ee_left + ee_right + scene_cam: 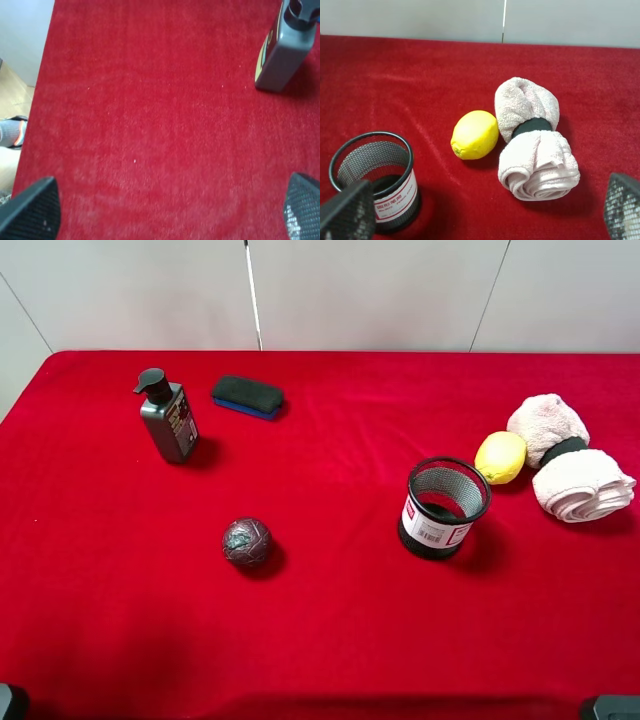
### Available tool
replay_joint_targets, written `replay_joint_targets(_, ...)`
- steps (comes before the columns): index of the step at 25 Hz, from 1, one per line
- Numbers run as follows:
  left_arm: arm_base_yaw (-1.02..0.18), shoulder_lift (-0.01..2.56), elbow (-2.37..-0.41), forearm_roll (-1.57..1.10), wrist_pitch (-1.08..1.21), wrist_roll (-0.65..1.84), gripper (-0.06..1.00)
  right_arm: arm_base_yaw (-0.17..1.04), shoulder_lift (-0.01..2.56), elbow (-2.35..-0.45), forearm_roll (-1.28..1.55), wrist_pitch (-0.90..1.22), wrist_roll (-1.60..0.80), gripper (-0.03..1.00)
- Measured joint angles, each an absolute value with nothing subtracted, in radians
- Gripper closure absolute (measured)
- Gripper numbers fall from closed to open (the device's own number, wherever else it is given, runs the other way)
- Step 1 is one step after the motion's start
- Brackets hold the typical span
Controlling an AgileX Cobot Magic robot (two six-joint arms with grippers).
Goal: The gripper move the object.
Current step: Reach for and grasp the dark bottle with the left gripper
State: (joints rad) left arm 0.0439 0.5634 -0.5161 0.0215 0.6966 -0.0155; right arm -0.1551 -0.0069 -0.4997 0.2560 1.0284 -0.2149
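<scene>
Item one, bottle (pixel 168 422): dark grey with a black pump head and a label with reddish print. It stands upright and free in the upper left of the overhead frame, on the red cloth (pixel 330 640). Item two, eraser (pixel 247 397): a dark block with a blue underside, lying flat near the bottle, to its right and slightly higher in the frame, apart from it. Item three, ball (pixel 246 542): small, dark and mottled, left of centre and well below the bottle in the frame. Item four, cup (pixel 445 508): black mesh with a white label, upright, right of centre. Item five, lemon (pixel 500 457): yellow, up and to the right of the cup; my right wrist view shows a gap between the two. Item six, towel (pixel 568 472): pale pink, rolled, with a dark band round its middle, at the right edge of the frame just beside the lemon. Left gripper (pixel 167 212): I see both fingertips spread wide with only cloth between them; the bottle stands ahead of it, well apart from either finger. Right gripper (pixel 487 210): fingers likewise spread wide, closed on nothing; the cup, lemon and towel lie ahead of it.
</scene>
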Motion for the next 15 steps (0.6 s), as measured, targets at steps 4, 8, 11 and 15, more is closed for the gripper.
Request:
replay_joint_targets(4,0.044,0.634,-0.528,0.019,0.634,-0.016,0.07,-0.155,-0.007,-0.5,0.256,1.028,-0.215,0.27)
replay_joint_targets(8,0.044,0.717,-0.565,0.008,0.61,-0.007,0.07,-0.155,-0.007,-0.5,0.256,1.028,-0.215,0.27)
replay_joint_targets(11,0.04,0.783,-0.592,-0.006,0.602,0.015,0.07,-0.155,-0.007,-0.5,0.256,1.028,-0.215,0.27)
replay_joint_targets(15,-0.014,0.864,-0.599,-0.011,0.564,0.029,0.07,-0.155,-0.007,-0.5,0.256,1.028,-0.215,0.27)
